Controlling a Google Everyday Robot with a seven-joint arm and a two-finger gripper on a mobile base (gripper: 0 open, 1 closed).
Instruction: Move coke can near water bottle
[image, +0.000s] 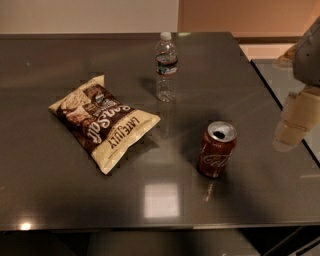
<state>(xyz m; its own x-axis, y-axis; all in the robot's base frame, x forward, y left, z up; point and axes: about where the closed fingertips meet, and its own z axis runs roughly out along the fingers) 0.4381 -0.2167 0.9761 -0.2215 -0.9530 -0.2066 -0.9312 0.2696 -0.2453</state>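
The red coke can (217, 149) stands upright on the dark table (60, 195), right of centre, its silver top open. The water bottle (165, 68) stands upright further back, near the middle of the table, clear with a white cap and a dark label band. My gripper (292, 122) is at the right edge of the view, to the right of the can and apart from it, hanging over the table's right side. It holds nothing that I can see.
A brown and cream chip bag (102, 122) lies flat on the left of the table, left of the bottle and the can. A second table surface (287, 82) adjoins on the right. A wall runs behind.
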